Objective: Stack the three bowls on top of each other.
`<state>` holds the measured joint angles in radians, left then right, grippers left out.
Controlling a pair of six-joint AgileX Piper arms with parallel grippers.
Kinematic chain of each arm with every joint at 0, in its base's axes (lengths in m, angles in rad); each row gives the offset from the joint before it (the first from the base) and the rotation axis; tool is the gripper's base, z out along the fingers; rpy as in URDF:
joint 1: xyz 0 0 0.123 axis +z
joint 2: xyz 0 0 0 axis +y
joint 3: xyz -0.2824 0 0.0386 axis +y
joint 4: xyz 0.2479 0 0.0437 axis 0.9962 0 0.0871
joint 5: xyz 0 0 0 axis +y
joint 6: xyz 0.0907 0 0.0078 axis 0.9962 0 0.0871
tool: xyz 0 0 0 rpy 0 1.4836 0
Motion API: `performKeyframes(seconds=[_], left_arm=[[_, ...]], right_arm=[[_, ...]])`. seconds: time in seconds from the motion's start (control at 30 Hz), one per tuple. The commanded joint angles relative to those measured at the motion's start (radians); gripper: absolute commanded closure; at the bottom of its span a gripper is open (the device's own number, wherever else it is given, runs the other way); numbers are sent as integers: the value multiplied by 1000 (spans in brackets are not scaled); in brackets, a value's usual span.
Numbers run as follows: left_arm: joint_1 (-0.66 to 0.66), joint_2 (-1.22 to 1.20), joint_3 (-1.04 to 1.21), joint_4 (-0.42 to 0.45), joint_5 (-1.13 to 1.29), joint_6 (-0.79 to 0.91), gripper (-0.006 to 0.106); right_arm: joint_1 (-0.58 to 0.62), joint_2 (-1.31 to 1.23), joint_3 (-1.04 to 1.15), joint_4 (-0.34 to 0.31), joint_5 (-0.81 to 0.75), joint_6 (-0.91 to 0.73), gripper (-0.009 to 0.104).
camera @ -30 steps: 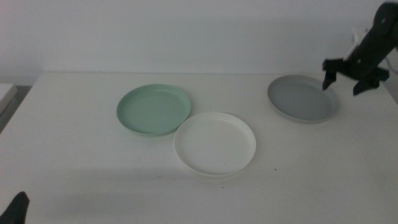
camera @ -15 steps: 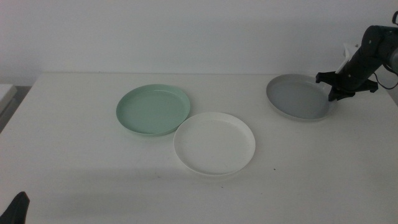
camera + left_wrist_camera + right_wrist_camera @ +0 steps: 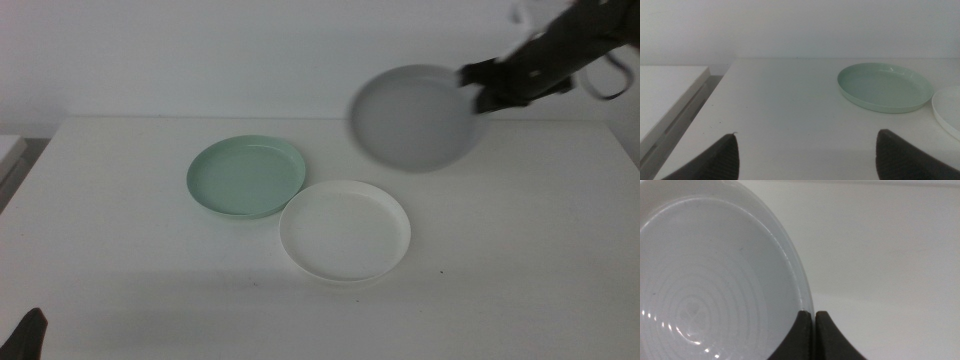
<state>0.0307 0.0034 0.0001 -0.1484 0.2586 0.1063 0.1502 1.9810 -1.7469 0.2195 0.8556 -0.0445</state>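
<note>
Nothing had been stacked yet, though the first move was under way. The right gripper (image 3: pixel 478 88) was clamped on the rim of the grey bowl (image 3: pixel 415 117), its jaws nearly touching with the thin edge pinched between them, as the right wrist view showed. That bowl hung in the air off the tabletop (image 3: pixel 120 230), tilted so its inside faced the middle camera, and it reached out from the gripper toward the other two bowls. Below and beyond the gripper's load, the white bowl (image 3: pixel 345 230) lay flat on the tabletop, and the mint green bowl (image 3: pixel 246 177) lay past it, farther still from the right gripper; the two sat just beside each other, rims close or perhaps touching, neither on top of the other. The left gripper (image 3: pixel 805 155) waited low at the near edge of the tabletop with its jaws spread wide and nothing between them, the green bowl ahead of it and well apart. By my reading, the grey bowl still had to be set into one of the resting bowls, and then a third bowl had to join that pair, so most of the job remained.
</note>
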Motion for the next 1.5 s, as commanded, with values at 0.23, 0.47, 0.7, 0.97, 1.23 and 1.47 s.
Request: performKeyframes(seconds=[0.23, 0.47, 0.7, 0.97, 1.23, 1.47], left_arm=[[-2, -3, 0, 1, -16, 1, 7], [-2, -3, 0, 1, -16, 1, 7], [-2, -3, 0, 1, -16, 1, 7], [-2, -3, 0, 1, -16, 1, 7], [-2, -3, 0, 1, -16, 1, 7], [-2, -3, 0, 1, -16, 1, 7]], right_arm=[[211, -36, 165, 8, -69, 60, 98], [209, 20, 170, 8, -55, 74, 98], [209, 49, 172, 37, -36, 74, 98], [209, 59, 172, 36, -29, 74, 98], [209, 59, 172, -6, 24, 105, 87], [207, 46, 148, -18, 70, 84, 28]])
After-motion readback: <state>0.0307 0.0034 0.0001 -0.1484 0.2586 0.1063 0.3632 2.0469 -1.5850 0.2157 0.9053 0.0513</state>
